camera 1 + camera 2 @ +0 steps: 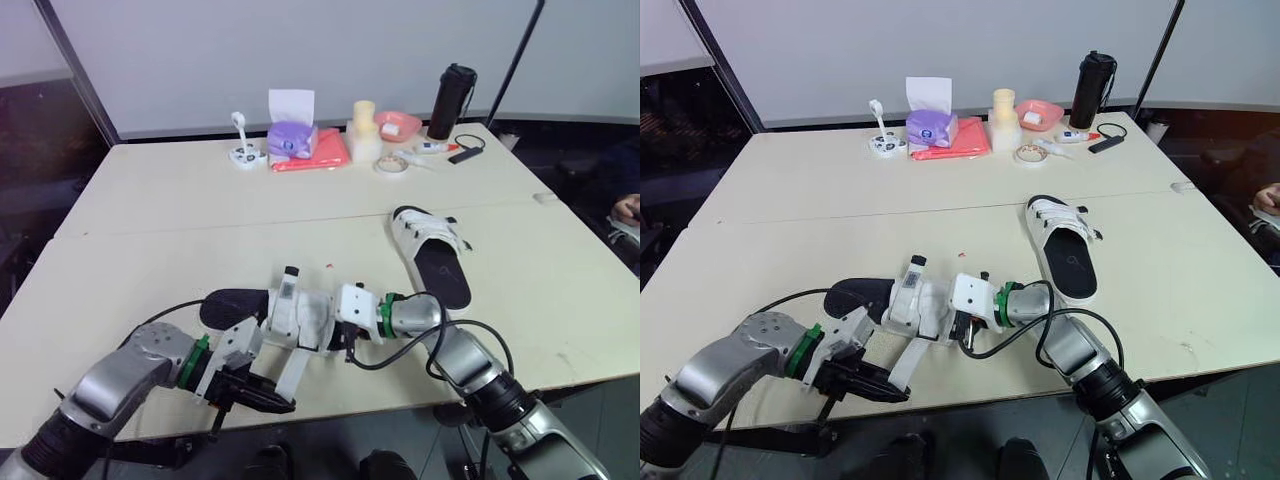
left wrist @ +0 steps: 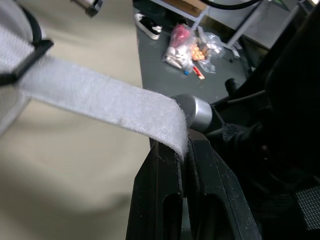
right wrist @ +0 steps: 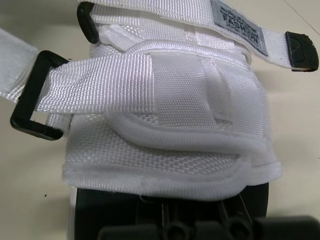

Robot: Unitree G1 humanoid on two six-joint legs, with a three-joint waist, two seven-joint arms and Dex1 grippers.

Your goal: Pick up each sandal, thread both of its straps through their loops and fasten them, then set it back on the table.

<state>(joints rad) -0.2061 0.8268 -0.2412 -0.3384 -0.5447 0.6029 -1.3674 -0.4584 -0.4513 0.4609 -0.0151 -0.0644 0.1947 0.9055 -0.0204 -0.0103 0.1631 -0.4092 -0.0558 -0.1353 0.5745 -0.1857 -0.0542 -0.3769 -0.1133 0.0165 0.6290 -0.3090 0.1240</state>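
Sandal lies at the lower centre on the table, its strap pinched between the fingers of the left gripper. A tag reads FASHION. The right gripper meets its side, grip unclear.

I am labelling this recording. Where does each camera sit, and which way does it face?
Eye views: on the head, facing forward and down over the table; both arms reach the near sandal.
Left wrist view: along the left gripper, shut on the white strap.
Right wrist view: facing that sandal's upper, close.
Both wrist views share the black loop.
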